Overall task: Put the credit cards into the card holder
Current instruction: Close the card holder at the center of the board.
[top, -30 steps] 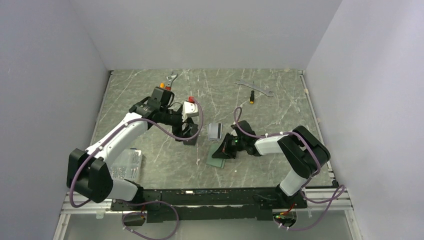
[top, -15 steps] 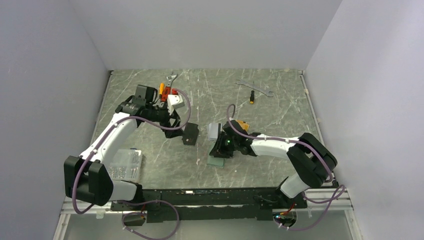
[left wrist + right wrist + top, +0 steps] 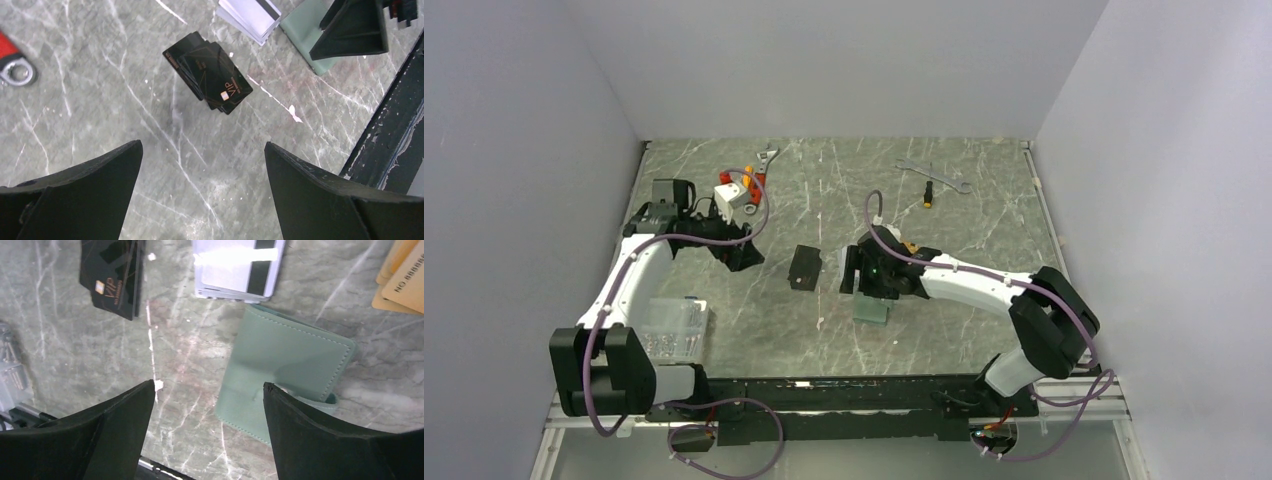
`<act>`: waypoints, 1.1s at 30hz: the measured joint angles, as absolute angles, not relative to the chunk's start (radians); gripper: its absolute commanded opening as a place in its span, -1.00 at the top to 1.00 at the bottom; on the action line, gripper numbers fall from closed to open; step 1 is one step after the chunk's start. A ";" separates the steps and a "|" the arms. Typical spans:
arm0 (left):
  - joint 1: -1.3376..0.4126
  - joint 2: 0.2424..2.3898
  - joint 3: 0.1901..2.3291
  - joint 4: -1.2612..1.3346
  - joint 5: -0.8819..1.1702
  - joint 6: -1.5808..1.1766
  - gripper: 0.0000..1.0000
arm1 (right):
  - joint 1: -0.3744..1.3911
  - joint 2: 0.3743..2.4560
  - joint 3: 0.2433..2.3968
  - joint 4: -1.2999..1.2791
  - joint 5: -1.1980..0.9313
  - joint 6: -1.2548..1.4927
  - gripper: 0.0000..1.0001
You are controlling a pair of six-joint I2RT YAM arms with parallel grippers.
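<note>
A small stack of black credit cards (image 3: 804,267) (image 3: 210,72) (image 3: 112,275) lies mid-table. Silver-grey cards with a dark stripe (image 3: 237,265) (image 3: 250,15) lie right of them, and orange-gold cards (image 3: 909,247) (image 3: 402,280) further right. The sage-green card holder (image 3: 872,310) (image 3: 285,365) (image 3: 305,30) lies folded flat, nearer the front edge. My right gripper (image 3: 864,278) (image 3: 208,385) hovers open over the silver cards and the holder, with nothing between its fingers. My left gripper (image 3: 742,255) (image 3: 202,147) is open and empty, left of the black cards.
A wrench (image 3: 934,172) and a small screwdriver (image 3: 929,195) lie at the back right. An adjustable wrench (image 3: 767,158) lies at the back left. A clear plastic box (image 3: 674,330) sits front left. A red-handled tool (image 3: 12,65) lies near the left gripper.
My right gripper has opened, let go of the card holder and moved up and back. My left arm has drawn back to the left, away from the black cards, opening fully.
</note>
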State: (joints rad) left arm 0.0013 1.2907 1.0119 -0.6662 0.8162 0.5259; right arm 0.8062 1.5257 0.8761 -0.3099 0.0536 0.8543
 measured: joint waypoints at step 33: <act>-0.652 1.204 0.749 -0.334 0.596 0.592 -0.88 | 0.823 1.647 1.140 -0.852 0.238 0.819 -0.04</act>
